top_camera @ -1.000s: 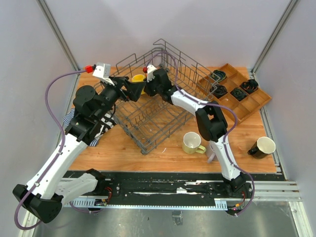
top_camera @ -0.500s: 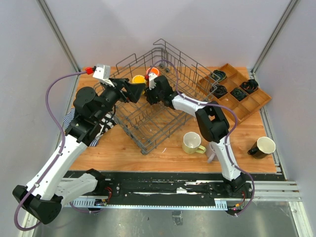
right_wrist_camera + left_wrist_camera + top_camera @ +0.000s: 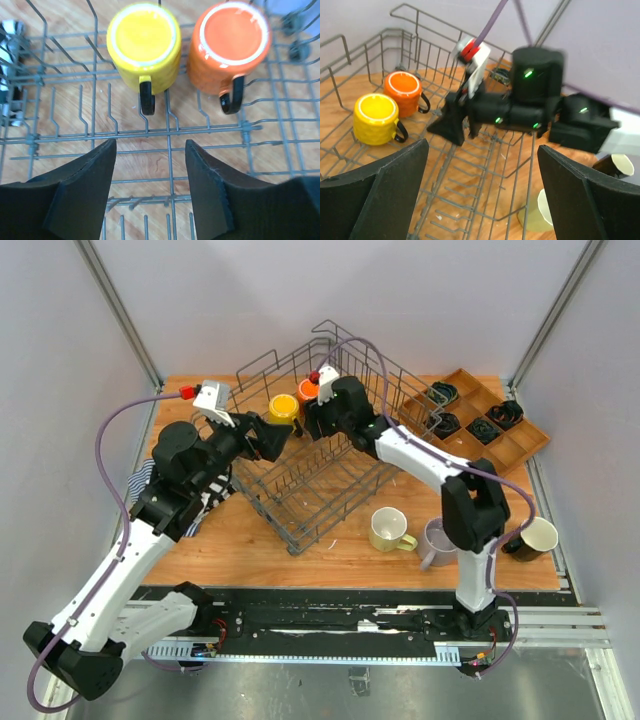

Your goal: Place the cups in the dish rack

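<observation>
The grey wire dish rack (image 3: 310,502) stands mid-table. In its far corner the yellow mug (image 3: 283,407) and the orange mug (image 3: 308,390) stand mouth down, side by side, handles toward my right gripper; they also show in the right wrist view, yellow (image 3: 144,45) and orange (image 3: 229,45). My right gripper (image 3: 314,426) hovers open and empty over the rack floor (image 3: 170,135) just short of them. My left gripper (image 3: 283,436) is open and empty above the rack's left side, and sees both mugs (image 3: 376,119) (image 3: 404,92). The cream mug (image 3: 388,529), lavender mug (image 3: 438,538) and black mug (image 3: 533,537) stand on the table at front right.
A brown wooden compartment tray (image 3: 500,450) with black coils lies at the back right. A striped cloth (image 3: 143,480) lies under my left arm at the table's left edge. The two grippers are close together over the rack.
My right gripper has let go of the orange mug and drawn back from it, and its arm has swung right, uncovering the lavender mug. My left gripper has come down slightly.
</observation>
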{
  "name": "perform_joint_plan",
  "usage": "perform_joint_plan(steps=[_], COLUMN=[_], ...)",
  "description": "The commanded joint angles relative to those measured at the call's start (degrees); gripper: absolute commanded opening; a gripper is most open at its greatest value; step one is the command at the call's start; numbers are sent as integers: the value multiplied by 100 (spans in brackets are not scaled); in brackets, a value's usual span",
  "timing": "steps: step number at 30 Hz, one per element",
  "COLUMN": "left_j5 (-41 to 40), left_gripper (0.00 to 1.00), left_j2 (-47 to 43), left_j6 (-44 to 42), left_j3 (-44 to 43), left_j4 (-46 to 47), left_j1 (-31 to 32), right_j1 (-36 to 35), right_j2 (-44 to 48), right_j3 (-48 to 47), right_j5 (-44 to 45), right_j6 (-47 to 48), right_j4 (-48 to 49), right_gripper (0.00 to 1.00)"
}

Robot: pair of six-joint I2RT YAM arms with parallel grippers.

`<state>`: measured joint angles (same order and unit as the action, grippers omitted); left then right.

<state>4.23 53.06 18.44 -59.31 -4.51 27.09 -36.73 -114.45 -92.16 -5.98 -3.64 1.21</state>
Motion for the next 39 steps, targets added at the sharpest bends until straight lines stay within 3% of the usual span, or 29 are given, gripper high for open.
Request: perform_joint_plan(steps=[1,6,11,16,20,27,33,39], left_j5=[445,703,1429,2514,1558,-184,-1292,-1509], left_gripper=[95,95,95,90,90,84,84,87], left_j2=[-181,-460,-489,-387,-450,-193,-22,88], left_j6=[-29,58,175,559,247,1502,2417,2656], left_j3=[189,382,423,953,1134,1118,895,392], left_j4=[-233,-288,-416,177,43,-176,-388,-443], left_j1=[-55,-50,-55,182,1347,2590,2843,2846], right_j1=[-79,-104,-163,-340,-558,-792,-790,-758], right_j2=[863,1827,2817,3897,4594,5333,5264,5793], right_j3=[267,631,815,1030,1287,1753,1753,2653], right_j5=[282,614,1136,1956,2374,2444,1904,1717], right_j6=[-147,-429,-915,-1505,-2057,-3084,-3214,-2858], right_j4=[-358,-889,-2061,-3662,-4857,-6300,-7116,-6310], right_gripper=[59,65,73,66,65,66,69,69])
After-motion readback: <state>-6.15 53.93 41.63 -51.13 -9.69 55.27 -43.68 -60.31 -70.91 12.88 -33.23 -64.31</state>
